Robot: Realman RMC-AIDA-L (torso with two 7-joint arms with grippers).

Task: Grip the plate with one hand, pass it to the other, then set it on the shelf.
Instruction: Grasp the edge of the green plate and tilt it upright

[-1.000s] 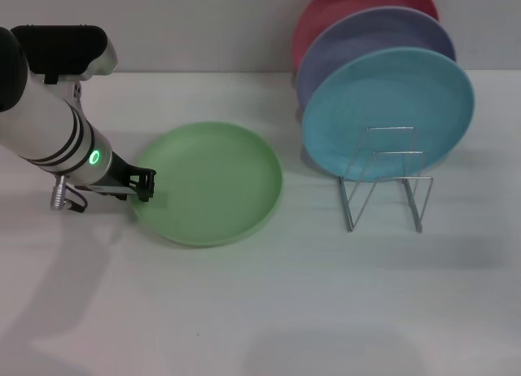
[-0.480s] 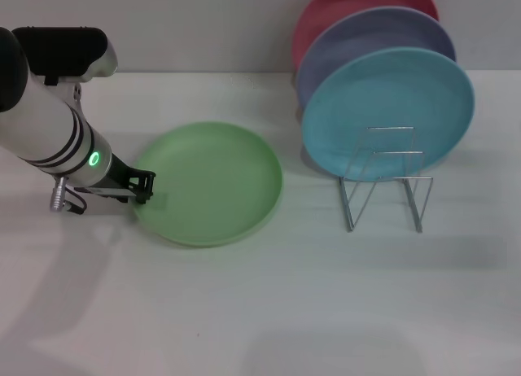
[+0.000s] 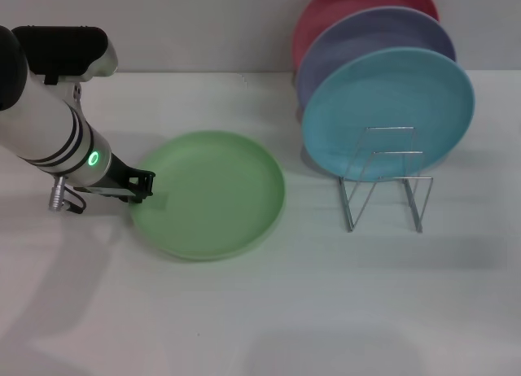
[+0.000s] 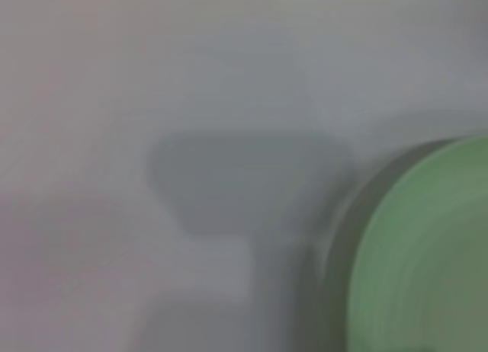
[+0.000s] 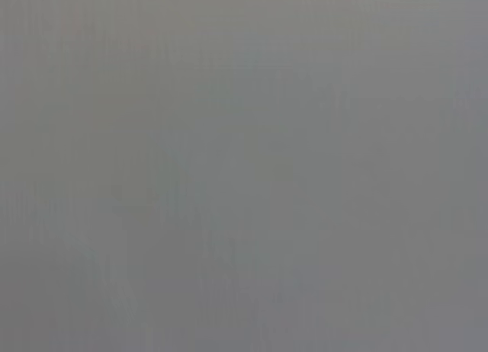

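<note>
Head view: left gripper (image 3: 143,185) low over the white table (image 3: 260,311), at the left rim of the light green plate (image 3: 209,194), fingers closed thin upon that rim. Plate tilted a little, gripped edge raised, far edge near the table, left of the wire shelf (image 3: 384,179). On the shelf, upright: sky-blue plate (image 3: 389,111) in front, lavender plate (image 3: 366,38) behind it, red plate (image 3: 342,6) at the back. Front loops of the shelf free. Right gripper nowhere in this view. Left wrist view: blurred, only a green rim of the plate (image 4: 427,253) beside a grey shadow on the table. Right wrist view: plain grey, nothing to tell apart.
</note>
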